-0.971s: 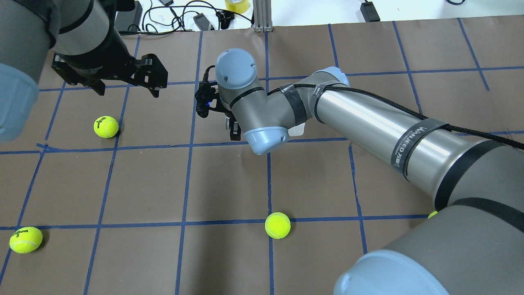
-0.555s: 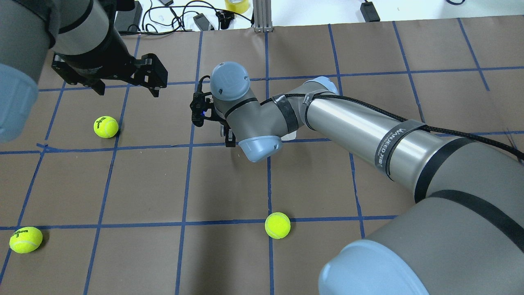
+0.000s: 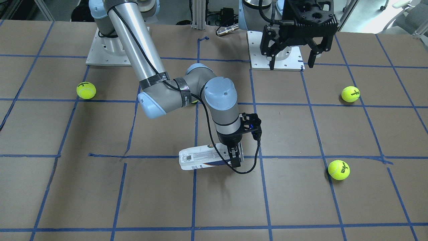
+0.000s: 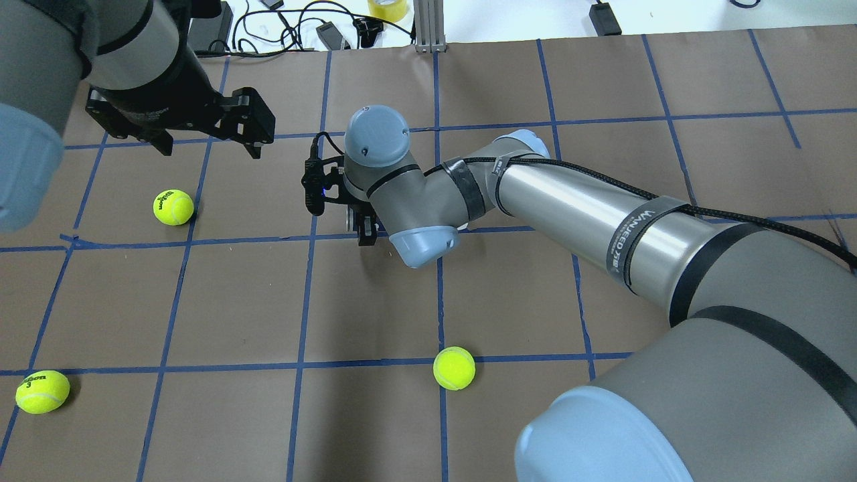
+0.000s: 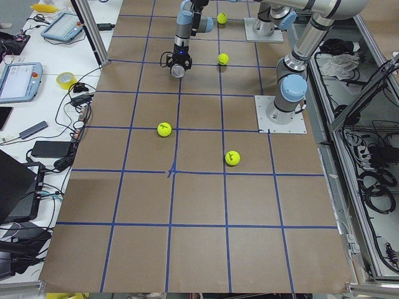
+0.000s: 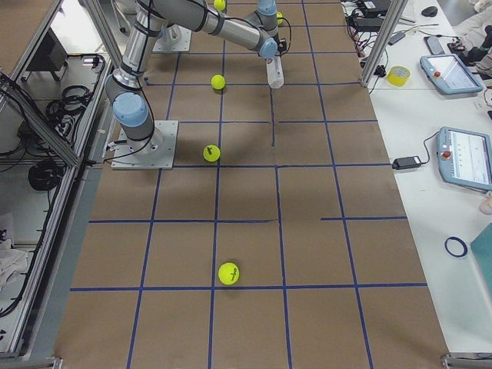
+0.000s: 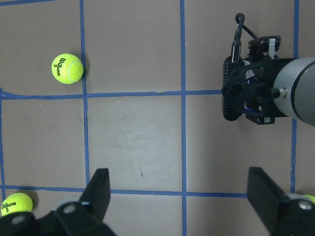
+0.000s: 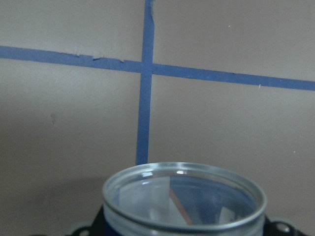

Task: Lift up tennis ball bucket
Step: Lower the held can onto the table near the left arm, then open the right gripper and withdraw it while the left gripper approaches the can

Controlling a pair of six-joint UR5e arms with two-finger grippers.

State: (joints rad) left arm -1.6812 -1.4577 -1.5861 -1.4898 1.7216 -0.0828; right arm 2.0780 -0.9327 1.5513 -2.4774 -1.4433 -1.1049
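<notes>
The tennis ball bucket (image 3: 200, 159) is a clear tube with a white and navy label and a barcode. It hangs roughly level just above the table, with its shadow below it. My right gripper (image 3: 236, 157) is shut on its end near the open rim. The right wrist view shows that rim (image 8: 184, 196) close up. It also shows in the exterior right view (image 6: 274, 74). In the overhead view my right wrist (image 4: 375, 140) hides the tube. My left gripper (image 3: 290, 60) is open and empty, high near its base, also seen in the left wrist view (image 7: 182, 196).
Yellow-green tennis balls lie loose on the brown gridded table (image 3: 301, 201): one (image 3: 338, 169) in front of the left arm, one (image 3: 350, 94) beside it, one (image 3: 86, 90) on the right arm's side. Cables and a tape roll (image 4: 388, 8) lie beyond the far edge.
My right wrist has swung toward the left arm's side and turned, carrying its gripper with it. The left arm and the balls have not moved.
</notes>
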